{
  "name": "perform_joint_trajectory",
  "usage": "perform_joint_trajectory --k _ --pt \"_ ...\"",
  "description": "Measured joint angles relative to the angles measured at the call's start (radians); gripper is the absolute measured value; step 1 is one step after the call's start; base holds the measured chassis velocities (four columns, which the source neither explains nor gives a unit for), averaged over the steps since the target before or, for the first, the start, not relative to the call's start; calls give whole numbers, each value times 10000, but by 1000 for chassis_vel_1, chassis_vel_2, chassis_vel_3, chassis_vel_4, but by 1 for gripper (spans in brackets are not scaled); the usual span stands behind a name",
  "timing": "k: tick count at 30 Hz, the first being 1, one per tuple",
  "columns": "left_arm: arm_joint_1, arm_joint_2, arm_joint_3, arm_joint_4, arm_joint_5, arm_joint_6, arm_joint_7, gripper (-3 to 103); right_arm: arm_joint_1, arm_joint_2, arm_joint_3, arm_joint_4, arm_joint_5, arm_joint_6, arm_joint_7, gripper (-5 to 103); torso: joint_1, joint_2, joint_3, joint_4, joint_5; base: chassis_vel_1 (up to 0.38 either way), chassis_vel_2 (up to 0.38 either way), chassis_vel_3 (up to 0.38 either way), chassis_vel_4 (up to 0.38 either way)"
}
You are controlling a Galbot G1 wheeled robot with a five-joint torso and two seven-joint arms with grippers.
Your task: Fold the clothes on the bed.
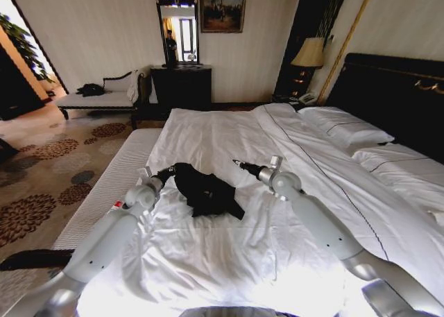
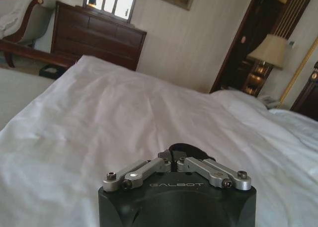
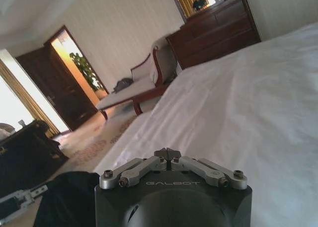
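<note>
- The T-shirt (image 1: pixel 205 191) is seen in the head view as a crumpled black heap of soft fabric, lying on the bed (image 1: pixel 229 133) near the middle of the white sheet, between the two arms.
- The left gripper (image 1: pixel 168 173) is placed at the shirt's left edge. In the left wrist view its fingers (image 2: pixel 172 162) are pressed together, with a small dark fold of the T-shirt (image 2: pixel 185 149) pinched at the tips.
- The right gripper (image 1: pixel 238 164) is held well above the sheet, near the shirt's right side but apart from it. In the right wrist view its fingers (image 3: pixel 168 153) are drawn together with nothing between them; black fabric (image 3: pixel 67 197) is seen low beside its housing.
- Both arms are smooth and white with metal joints; the linkages are bare metal on a black body.
- The sheet is matte white and creased, with long soft wrinkles. A duvet (image 1: pixel 326 164) with a thin dark line lies to the right, below flat pillows (image 1: pixel 347 128) and a dark headboard (image 1: pixel 392 95).
- Room: pale striped walls, a dark dresser (image 1: pixel 182 87) beneath a mirror (image 1: pixel 176 29), a framed painting (image 1: pixel 223 7), a lamp (image 1: pixel 309 52), a white-cushioned chaise (image 1: pixel 104 96), and patterned floral carpet (image 1: pixel 52 164).
</note>
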Motion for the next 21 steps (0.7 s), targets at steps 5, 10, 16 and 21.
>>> perform_joint_trajectory --k 5,10,16,21 --pt "805 -67 22 181 306 5 -20 0 -699 54 162 -365 -817 43 -303 7 0 0 1 -1 1 0 0 0 0" --pt "1527 -228 -7 453 647 -4 2 0 -898 330 -119 -1231 -2195 368 -822 24 0 0 1 0 0 0 0 0 0" --pt "1858 -479 -46 744 808 -35 64 0 -574 811 -757 -2217 -3060 666 -1085 45 0 0 1 1 0 0 0 0 0" --pt "2110 -700 -57 873 1016 -90 228 0 -2 1357 -1455 -3453 -3525 927 -1413 61 0 0 1 0 -3 0 0 0 0"
